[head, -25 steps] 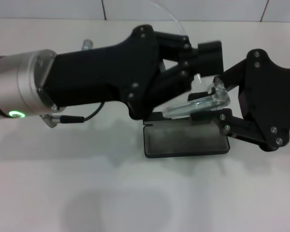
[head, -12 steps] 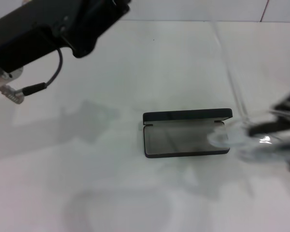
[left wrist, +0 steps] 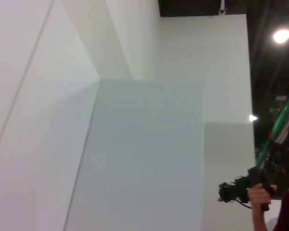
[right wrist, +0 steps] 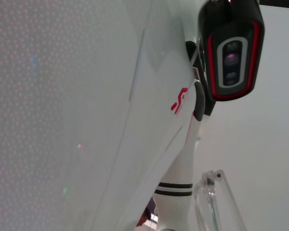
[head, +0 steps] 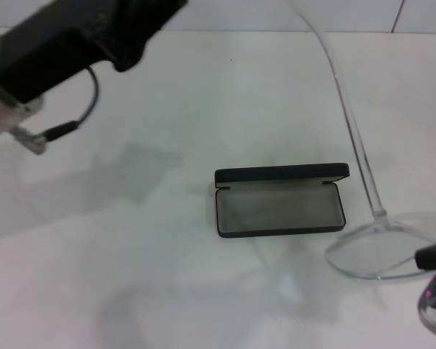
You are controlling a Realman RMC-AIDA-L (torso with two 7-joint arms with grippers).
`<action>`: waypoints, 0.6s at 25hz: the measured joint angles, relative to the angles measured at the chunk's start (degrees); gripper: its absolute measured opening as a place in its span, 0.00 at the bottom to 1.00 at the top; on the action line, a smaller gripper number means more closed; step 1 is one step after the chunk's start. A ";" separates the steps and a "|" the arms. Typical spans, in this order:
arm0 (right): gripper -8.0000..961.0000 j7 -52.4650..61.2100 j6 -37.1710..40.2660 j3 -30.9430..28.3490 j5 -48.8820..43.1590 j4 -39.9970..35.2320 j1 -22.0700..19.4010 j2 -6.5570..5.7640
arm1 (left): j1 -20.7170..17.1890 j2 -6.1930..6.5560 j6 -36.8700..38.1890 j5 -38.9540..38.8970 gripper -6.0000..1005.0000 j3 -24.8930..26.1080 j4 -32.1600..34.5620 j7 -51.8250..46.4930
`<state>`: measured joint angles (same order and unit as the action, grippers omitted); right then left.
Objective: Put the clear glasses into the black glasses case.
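The black glasses case (head: 276, 207) lies open on the white table at the centre of the head view, its lid (head: 280, 173) standing up along the far side and its grey inside bare. The clear glasses (head: 378, 251) hang in the air at the lower right, close to the head camera, with one clear arm (head: 349, 116) reaching up and back. My right gripper (head: 434, 257) shows only as a black tip at the right edge, holding the glasses. A clear piece of the glasses (right wrist: 213, 199) also shows in the right wrist view. My left arm (head: 73, 36) is raised at the upper left, its gripper out of frame.
The white table (head: 203, 94) spreads around the case. A cable and plug (head: 58, 131) hang from the left arm. The right wrist view faces up at the robot's head (right wrist: 231, 48). In the left wrist view there are walls and a person with a camera (left wrist: 260, 187).
The left arm has left the case and risen to the upper left. The right gripper has carried the glasses to the right and toward the camera, off the case.
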<state>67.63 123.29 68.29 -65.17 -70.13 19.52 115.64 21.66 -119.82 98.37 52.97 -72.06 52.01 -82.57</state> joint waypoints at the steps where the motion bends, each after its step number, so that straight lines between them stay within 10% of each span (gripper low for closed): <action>1: 0.13 -0.09 -0.06 0.04 0.01 0.49 0.57 0.08 | 1.23 -0.10 -0.01 0.08 0.09 -0.70 -1.17 0.36; 15: 0.13 -5.05 -1.30 -6.37 -3.21 19.54 11.82 -0.43 | 9.23 -0.24 0.00 -2.46 0.09 -8.74 -5.67 2.03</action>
<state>62.58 121.99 61.92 -68.39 -50.59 31.33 115.21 30.89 -120.06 98.37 50.51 -80.80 46.34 -80.54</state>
